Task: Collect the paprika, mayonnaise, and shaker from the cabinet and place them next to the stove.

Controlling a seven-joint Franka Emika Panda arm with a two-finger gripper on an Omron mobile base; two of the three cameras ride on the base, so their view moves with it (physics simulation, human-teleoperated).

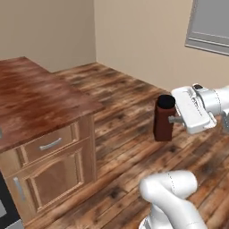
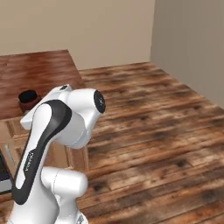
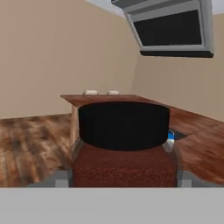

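Left base view: a dark reddish-brown wooden counter (image 1: 36,98) with a silver-handled drawer and door stands at left, and to its right the tall dark red-brown paprika bottle with a black cap (image 1: 164,118) hangs upright above the plank floor (image 1: 125,147), well clear of the counter. The white two-finger gripper (image 1: 172,120) reaches in from the right and clasps the bottle at its side; a grey window frame (image 1: 210,24) sits on the wall above.

Right base view: the white arm (image 2: 57,131) blocks most of the bottle, so just the black cap and a strip of red-brown body (image 2: 27,99) peek out at left, in front of the counter top (image 2: 39,70).

Hand view: the bottle (image 3: 124,148) sits close between the grey fingers (image 3: 61,177), cap uppermost in the picture. Beyond it lie a counter and a small blue-lidded thing (image 3: 171,136) at the bottle's right edge, with a dark hood-like unit (image 3: 173,28) overhead.

The bottle's long axis runs vertical, cap up.
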